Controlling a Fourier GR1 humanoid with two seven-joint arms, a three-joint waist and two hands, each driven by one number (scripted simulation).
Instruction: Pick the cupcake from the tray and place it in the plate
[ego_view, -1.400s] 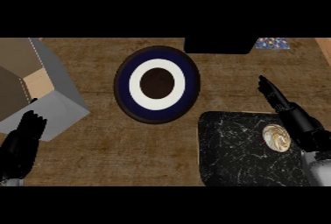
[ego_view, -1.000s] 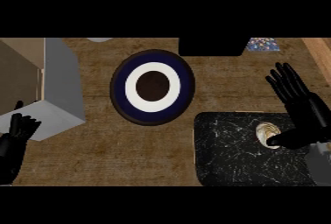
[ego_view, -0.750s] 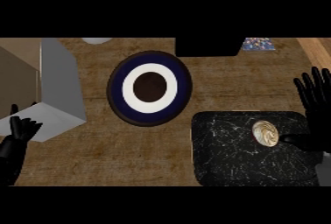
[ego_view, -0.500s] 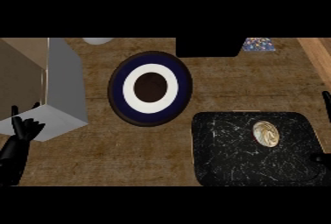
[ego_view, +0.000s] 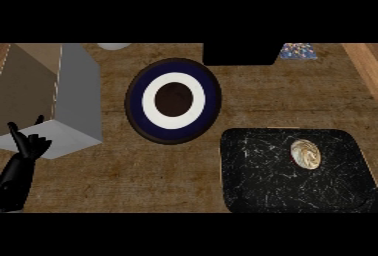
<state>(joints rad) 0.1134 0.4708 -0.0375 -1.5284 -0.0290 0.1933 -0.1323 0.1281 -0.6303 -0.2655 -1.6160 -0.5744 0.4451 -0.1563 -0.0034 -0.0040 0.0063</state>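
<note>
The cupcake (ego_view: 306, 154), pale with a swirled top, sits on the black marbled tray (ego_view: 258, 185) at the lower right, toward the tray's upper right part. The plate (ego_view: 173, 100), dark blue with a white ring and a dark brown centre, lies on the wooden counter just up and left of the tray. My left hand (ego_view: 22, 160) rests at the lower left edge, fingers up and open, holding nothing. My right hand does not show in the head view.
A tall grey and tan box (ego_view: 52, 95) stands at the left, right beside my left hand. A black block (ego_view: 238, 53) and a small patterned object (ego_view: 298, 50) sit at the back. A wooden strip (ego_view: 363, 65) runs along the right edge.
My right hand, which was over the tray beside the cupcake, has drawn back to the right and left the view. The cupcake stays on the tray. The left hand has barely moved.
</note>
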